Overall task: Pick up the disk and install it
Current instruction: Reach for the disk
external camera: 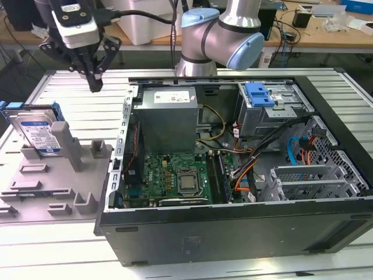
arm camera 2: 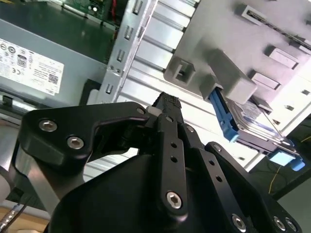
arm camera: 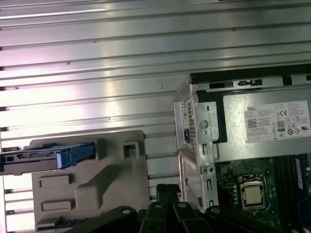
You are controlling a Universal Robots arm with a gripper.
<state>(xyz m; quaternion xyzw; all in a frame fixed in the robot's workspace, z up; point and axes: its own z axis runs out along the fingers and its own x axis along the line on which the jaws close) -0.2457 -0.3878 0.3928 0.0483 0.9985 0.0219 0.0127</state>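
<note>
Above the slatted surface (external camera: 58,87), between grey holder (external camera: 70,175) and open computer case (external camera: 233,233), my hand (external camera: 94,87) closed and empty, disk (external camera: 38,131) on edge in the holder, apart from my fingers.

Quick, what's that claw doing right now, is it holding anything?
Gripper: fingers closed, empty; the blue-framed silver rectangular hard drive sits apart in its grey plastic stand.

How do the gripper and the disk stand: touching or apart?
Apart. In the exterior view the gripper hangs above the table, clear of the disk.
</note>
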